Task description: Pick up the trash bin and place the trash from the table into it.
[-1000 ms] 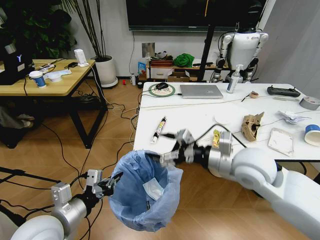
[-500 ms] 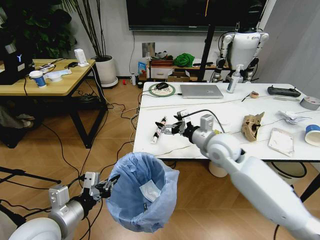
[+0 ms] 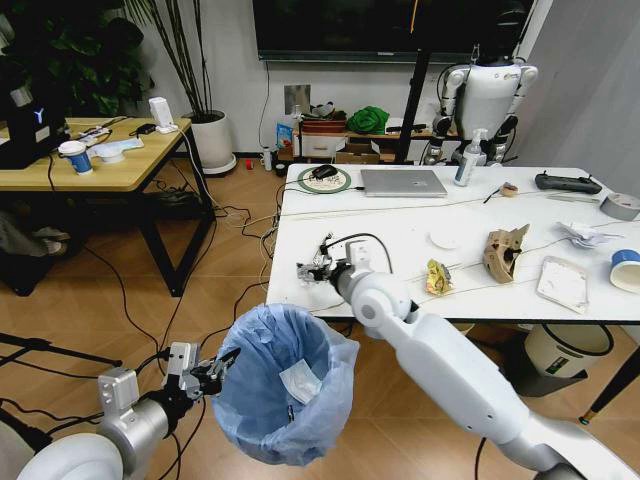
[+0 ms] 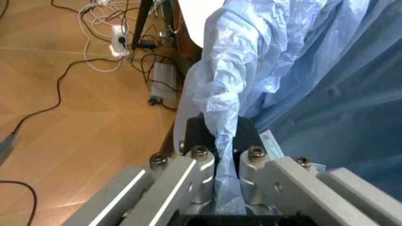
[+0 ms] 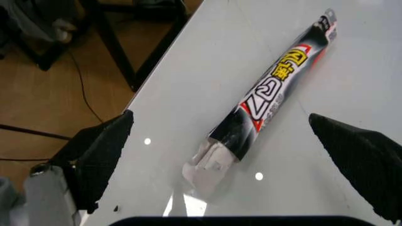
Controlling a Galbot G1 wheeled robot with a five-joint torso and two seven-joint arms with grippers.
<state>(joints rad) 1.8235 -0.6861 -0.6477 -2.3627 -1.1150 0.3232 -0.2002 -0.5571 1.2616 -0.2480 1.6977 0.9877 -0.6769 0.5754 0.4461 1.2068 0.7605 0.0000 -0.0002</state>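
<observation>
Jaws straddle black stick wrapper (image 5: 270, 101).

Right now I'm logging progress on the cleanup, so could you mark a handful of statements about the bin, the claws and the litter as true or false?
1. The left claw is shut on the bin's blue bag. True.
2. The right claw is open over a black snack stick wrapper on the table. True.
3. The bin stands on the table. False: it is held off the table's near edge, over the floor.
4. The paper cup is already in the bin. False: it is on the table.
</observation>
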